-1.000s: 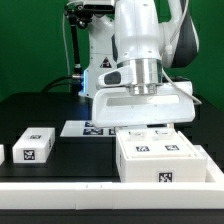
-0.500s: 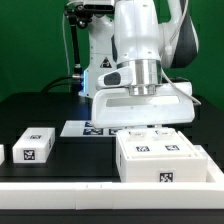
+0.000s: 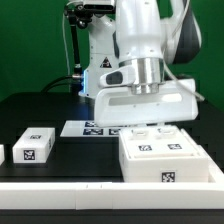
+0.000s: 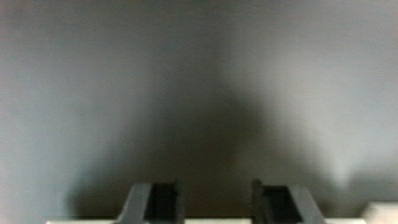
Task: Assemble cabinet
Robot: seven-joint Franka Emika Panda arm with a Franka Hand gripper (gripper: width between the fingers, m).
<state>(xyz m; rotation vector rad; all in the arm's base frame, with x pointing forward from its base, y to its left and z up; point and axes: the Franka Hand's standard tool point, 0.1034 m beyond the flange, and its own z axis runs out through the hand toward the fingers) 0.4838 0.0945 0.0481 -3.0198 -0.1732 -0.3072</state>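
The cabinet box, big, white and tagged, lies at the exterior view's front right. My gripper is down on the box's far edge, with its fingertips hidden behind that edge. In the wrist view the two dark fingers stand a narrow gap apart around my gripper's middle. The view there is dim and blurred, with a pale strip at the fingers' base. The box shifts together with the hand, so the jaws are closed on its far wall. A smaller white tagged cabinet piece lies at the front left.
The marker board lies flat on the black table behind the box. Another white tagged piece is cut off at the exterior view's left edge. A white rail runs along the front.
The gripper and the cabinet box have both shifted slightly toward the exterior view's right. The other pieces have not moved.
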